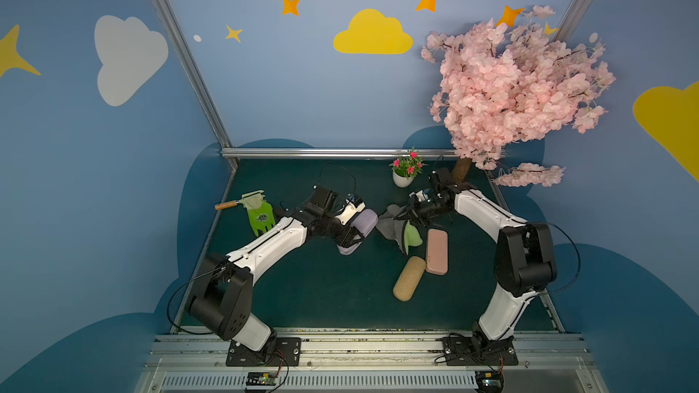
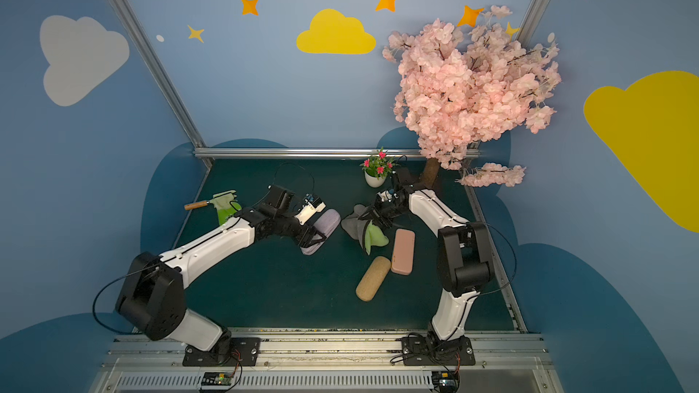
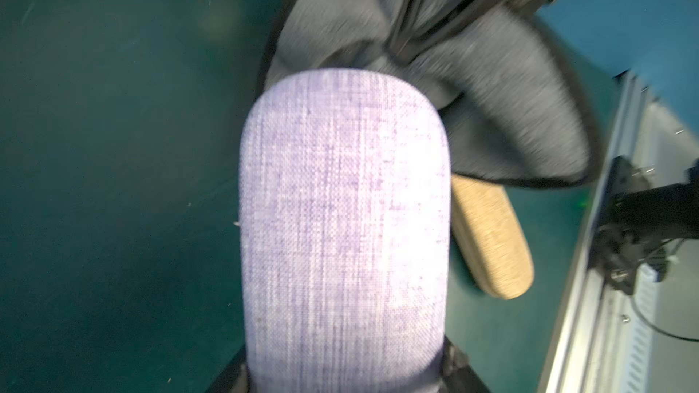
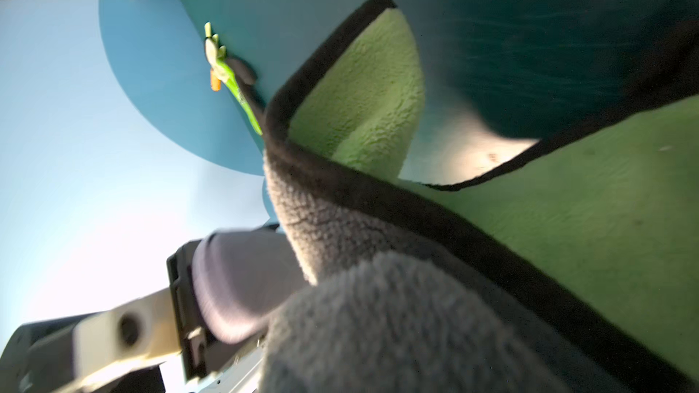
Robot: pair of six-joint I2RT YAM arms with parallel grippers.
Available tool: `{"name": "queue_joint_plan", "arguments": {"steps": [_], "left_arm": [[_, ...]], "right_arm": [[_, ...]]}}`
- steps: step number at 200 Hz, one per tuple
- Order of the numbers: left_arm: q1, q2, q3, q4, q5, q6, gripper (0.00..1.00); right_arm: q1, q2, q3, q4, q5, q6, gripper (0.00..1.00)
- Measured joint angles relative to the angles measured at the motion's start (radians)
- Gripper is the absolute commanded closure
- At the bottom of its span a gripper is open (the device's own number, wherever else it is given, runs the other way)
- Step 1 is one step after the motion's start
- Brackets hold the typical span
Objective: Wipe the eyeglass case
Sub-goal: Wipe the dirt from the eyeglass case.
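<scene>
Clamping round the lilac case [image 1: 366, 218], the left gripper [image 1: 351, 237] is holding it tilted over the middle of the tabletop [image 1: 302, 289], seemingly lifted clear; the gripper is hiding the case's near end. The right gripper [image 1: 403, 215] is pinching the cloth [image 1: 386, 223] just beside it, jaws buried in blurred folds. A cork case [image 1: 404, 278] and a pink case [image 1: 437, 251] are lying toward the right edge.

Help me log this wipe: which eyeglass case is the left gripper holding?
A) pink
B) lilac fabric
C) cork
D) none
B: the left gripper is shut on the lilac fabric case; the pink case and cork case lie on the mat.
</scene>
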Motion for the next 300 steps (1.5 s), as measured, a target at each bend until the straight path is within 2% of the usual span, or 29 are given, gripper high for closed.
{"name": "queue_joint_plan", "arguments": {"steps": [27,55,78,102,119,138,165,190,208,220,246,300], "left_arm": [[-0.004,0.018,-0.017,0.088,0.079,-0.103,0.56],[0.007,0.039,-0.035,0.157,0.114,-0.197,0.62],[0.024,0.042,-0.068,0.221,0.141,-0.285,0.67],[0.047,0.035,-0.107,0.245,0.156,-0.360,0.67],[0.065,0.021,-0.122,0.243,0.156,-0.395,0.68],[0.080,-0.002,-0.123,0.260,0.153,-0.416,0.68],[0.087,-0.051,-0.125,0.352,0.151,-0.437,0.69],[0.083,-0.103,-0.148,0.440,0.168,-0.442,0.70],[0.073,-0.117,-0.160,0.454,0.192,-0.444,0.70],[0.068,-0.113,-0.160,0.454,0.198,-0.442,0.70],[0.077,-0.105,-0.159,0.438,0.213,-0.429,0.73],[0.115,-0.100,-0.156,0.392,0.243,-0.455,0.73]], "right_arm": [[0.080,0.000,0.047,0.140,-0.027,0.116,1.00],[0.116,-0.002,0.035,0.279,-0.016,0.238,1.00],[0.164,-0.033,-0.109,0.529,0.009,0.414,1.00],[0.226,-0.040,-0.287,0.780,0.053,0.612,1.00],[0.260,-0.034,-0.366,0.903,0.077,0.732,1.00],[0.277,-0.027,-0.385,0.972,0.076,0.817,1.00],[0.263,-0.024,-0.328,0.961,0.008,0.824,1.00],[0.201,0.011,-0.114,0.824,-0.064,0.727,1.00],[0.175,0.063,0.042,0.824,-0.099,0.702,1.00],[0.174,0.076,0.080,0.843,-0.109,0.705,1.00],[0.209,0.074,0.030,0.910,-0.102,0.741,1.00],[0.282,-0.005,-0.276,1.042,0.012,0.857,1.00]]}}
